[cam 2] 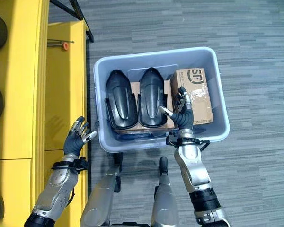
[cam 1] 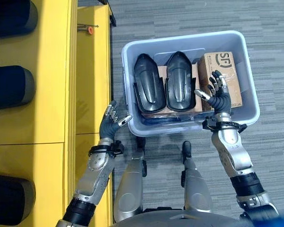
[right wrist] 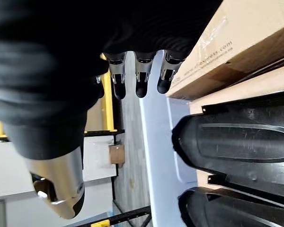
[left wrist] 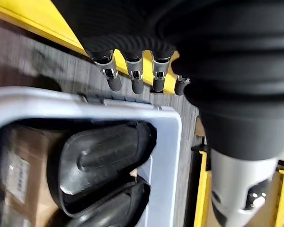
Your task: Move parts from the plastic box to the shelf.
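Note:
A pale blue plastic box (cam 1: 250, 90) stands on the floor in front of me. Inside lie two black moulded parts (cam 1: 149, 84) (cam 1: 180, 80) side by side on brown cardboard, with a cardboard carton (cam 1: 226, 75) at their right. My right hand (cam 1: 218, 97) hovers open over the box's near right corner, fingers straight above the carton's near end. My left hand (cam 1: 111, 122) is open just outside the box's near left corner, beside the yellow shelf (cam 1: 47, 109). Both hands hold nothing.
The yellow shelf runs along my left, with black rounded parts (cam 1: 12, 87) stored at its far left edge. A small orange-tipped tool (cam 1: 87, 29) lies on the shelf's upper part. Grey carpet (cam 1: 189, 19) surrounds the box.

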Motion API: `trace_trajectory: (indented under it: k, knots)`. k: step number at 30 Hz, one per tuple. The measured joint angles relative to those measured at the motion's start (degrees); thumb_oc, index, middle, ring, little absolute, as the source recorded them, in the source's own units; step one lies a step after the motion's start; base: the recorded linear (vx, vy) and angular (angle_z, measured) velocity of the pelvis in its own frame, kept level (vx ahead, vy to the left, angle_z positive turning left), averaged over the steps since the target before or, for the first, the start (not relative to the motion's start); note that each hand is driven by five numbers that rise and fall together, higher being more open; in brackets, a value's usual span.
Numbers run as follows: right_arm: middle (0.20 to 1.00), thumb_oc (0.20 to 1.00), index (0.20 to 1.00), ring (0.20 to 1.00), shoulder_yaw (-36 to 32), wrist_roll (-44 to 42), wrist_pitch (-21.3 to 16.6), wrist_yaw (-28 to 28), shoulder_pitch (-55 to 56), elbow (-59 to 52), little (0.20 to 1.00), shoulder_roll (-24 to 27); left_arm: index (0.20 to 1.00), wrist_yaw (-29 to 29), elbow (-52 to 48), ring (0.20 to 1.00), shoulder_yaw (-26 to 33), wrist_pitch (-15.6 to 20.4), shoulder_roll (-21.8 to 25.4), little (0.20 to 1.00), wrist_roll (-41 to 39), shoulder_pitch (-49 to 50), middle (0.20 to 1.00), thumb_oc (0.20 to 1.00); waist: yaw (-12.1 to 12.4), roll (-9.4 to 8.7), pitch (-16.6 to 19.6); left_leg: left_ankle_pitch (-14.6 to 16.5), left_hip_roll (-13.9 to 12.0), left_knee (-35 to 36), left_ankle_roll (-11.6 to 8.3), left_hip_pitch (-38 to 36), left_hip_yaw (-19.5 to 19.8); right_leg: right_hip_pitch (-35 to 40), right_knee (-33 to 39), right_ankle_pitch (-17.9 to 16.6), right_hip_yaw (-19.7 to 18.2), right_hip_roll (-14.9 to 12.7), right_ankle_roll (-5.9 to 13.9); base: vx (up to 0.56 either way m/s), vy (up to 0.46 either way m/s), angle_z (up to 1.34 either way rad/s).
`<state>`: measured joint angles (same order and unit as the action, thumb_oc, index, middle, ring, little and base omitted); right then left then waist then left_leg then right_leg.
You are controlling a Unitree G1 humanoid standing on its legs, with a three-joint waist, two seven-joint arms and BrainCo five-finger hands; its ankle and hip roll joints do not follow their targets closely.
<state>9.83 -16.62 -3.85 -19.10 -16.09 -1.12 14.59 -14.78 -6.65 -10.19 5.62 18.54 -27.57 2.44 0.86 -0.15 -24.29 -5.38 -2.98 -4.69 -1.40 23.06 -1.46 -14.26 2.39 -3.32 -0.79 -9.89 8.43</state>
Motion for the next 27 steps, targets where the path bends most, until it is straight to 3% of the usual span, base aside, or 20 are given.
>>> trace_trajectory:
  k: [10,27]
  knots:
    - [1.0,1.0,1.0,1.0,2.4,1.9,0.0,-4.4,-7.0,6.4,1.0,-0.1,1.0,-4.0,-0.1,1.0,-0.9,1.4,-0.1,1.0,0.0,-2.4,1.0,1.0,0.4,1.05,-1.8,-0.3,0.0,0.5,-0.15,2.0,0.1,-2.6,-0.5,0.3,0.0,0.1,-0.18,0.0,-0.006,-0.01]
    - [1.0,1.0,1.0,1.0,1.1,6.5,0.1,-10.4,-12.5,17.2,1.0,0.1,1.0,-4.4,0.1,1.0,-3.2,2.5,-0.1,1.0,0.0,-6.2,1.0,1.0,0.3,2.15,-4.4,-1.1,0.1,0.3,-0.13,4.0,0.4,-5.6,-3.0,0.6,-0.1,0.2,0.02,0.0,0.0,0.0]
